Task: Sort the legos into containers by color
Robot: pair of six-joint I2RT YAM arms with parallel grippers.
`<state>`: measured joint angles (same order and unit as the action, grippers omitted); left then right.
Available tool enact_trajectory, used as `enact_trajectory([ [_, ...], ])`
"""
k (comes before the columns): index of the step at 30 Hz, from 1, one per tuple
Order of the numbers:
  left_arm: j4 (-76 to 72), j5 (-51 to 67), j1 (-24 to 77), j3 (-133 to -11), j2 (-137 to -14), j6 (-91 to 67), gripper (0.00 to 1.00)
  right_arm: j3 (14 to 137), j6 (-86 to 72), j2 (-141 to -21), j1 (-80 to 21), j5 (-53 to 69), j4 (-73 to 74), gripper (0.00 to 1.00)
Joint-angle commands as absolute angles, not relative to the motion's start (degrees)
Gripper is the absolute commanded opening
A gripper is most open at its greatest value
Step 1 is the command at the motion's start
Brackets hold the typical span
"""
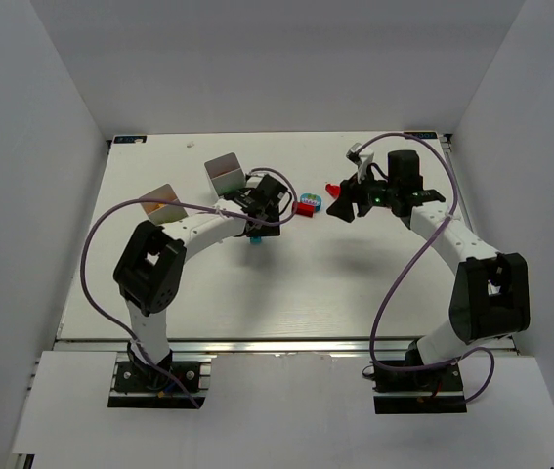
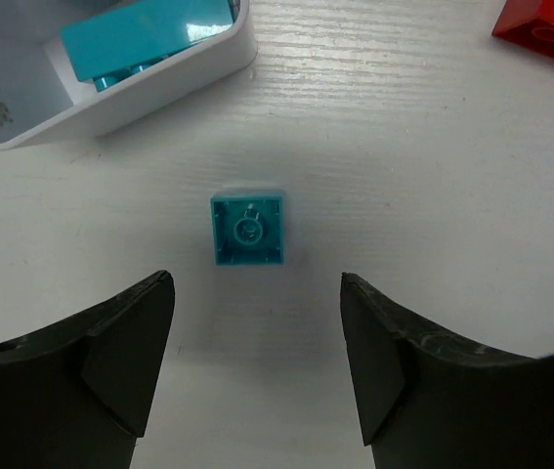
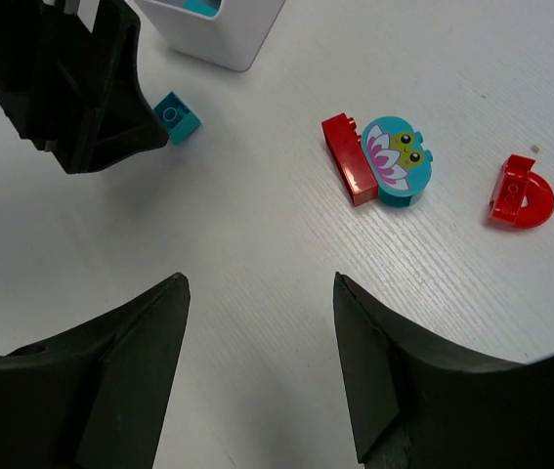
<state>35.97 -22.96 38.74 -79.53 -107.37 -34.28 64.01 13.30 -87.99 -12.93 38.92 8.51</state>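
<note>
A small teal lego [image 2: 247,227] lies studs-down on the table just ahead of my open, empty left gripper [image 2: 255,281]. It also shows in the top view [image 1: 255,240] and the right wrist view [image 3: 176,115]. The left gripper [image 1: 257,223] hangs next to a white container [image 1: 226,173] that holds a teal brick [image 2: 149,34]. My right gripper [image 3: 260,280] is open and empty above bare table. Ahead of it lie a red brick [image 3: 347,158], the round multicoloured piece [image 3: 397,161] touching it, and a red arched piece [image 3: 521,192].
A second white container [image 1: 164,203] stands at the left. The left arm's fingers [image 3: 81,88] fill the top left of the right wrist view. The right gripper [image 1: 343,205] sits beside the red arched piece [image 1: 331,188]. White walls enclose the table.
</note>
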Motion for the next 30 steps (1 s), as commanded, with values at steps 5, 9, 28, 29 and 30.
enact_trajectory([
  [5,37.09,-24.7,37.62,-83.14,-110.21,-32.34,0.76,63.63,13.09,-87.1,-12.04,38.76,6.77,0.66],
  [9,35.51,-23.03,36.3,-82.79,-111.44,-31.64,0.72,64.34,13.27,-87.97,-11.87,38.85,6.94,0.66],
  [28,31.64,-20.48,36.04,-82.18,-115.84,-30.15,0.54,65.04,13.71,-89.38,-10.9,39.2,7.21,0.66],
  [29,31.29,-20.57,35.95,-81.92,-115.67,-30.15,0.53,65.13,13.62,-89.38,-10.9,39.2,7.29,0.66],
  [30,31.12,-20.57,36.03,-81.83,-115.58,-29.97,0.52,65.13,13.62,-89.3,-10.9,39.29,7.29,0.66],
])
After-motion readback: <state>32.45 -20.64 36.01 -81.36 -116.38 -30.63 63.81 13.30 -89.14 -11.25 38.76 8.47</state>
